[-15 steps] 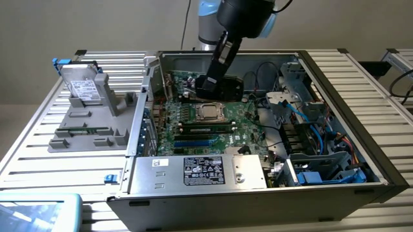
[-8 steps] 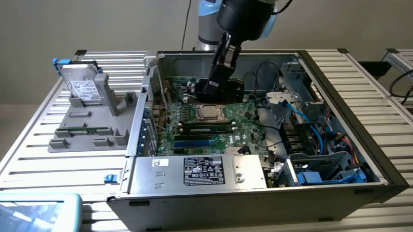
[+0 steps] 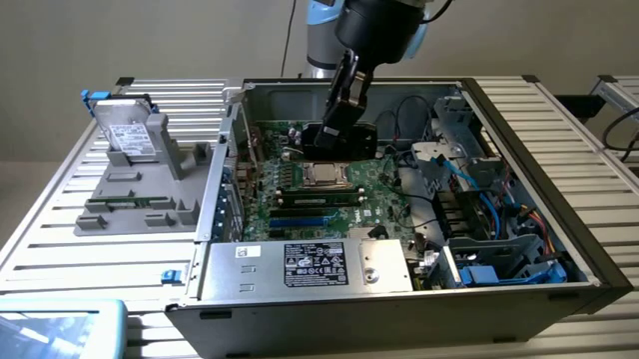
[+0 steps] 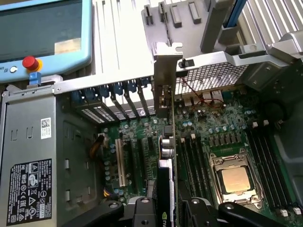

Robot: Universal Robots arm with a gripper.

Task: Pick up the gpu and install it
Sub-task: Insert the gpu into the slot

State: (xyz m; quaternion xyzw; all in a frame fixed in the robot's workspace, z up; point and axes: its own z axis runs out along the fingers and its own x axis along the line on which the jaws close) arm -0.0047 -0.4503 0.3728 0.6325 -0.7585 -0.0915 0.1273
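Note:
My gripper (image 4: 166, 209) is shut on the gpu (image 4: 166, 156), which I see edge-on in the wrist view: a thin card with a black cooler and a silver end bracket (image 4: 164, 75). The card hangs inside the open computer case (image 3: 559, 224), over the green motherboard (image 4: 227, 137) and its expansion slots (image 4: 124, 163). Its bracket reaches the case's rear slot wall (image 4: 113, 82). In the exterior view the gripper (image 3: 337, 120) holds the gpu (image 3: 345, 142) just above the processor socket (image 3: 325, 173). I cannot tell whether the card touches a slot.
The power supply (image 3: 310, 265) fills the case's near corner. Drive cages and blue cables (image 3: 499, 247) crowd the exterior view's right side. A silver hard drive (image 3: 130, 134) stands in a grey fixture (image 3: 140, 194) outside the case. A blue teach pendant (image 4: 42, 33) lies beside it.

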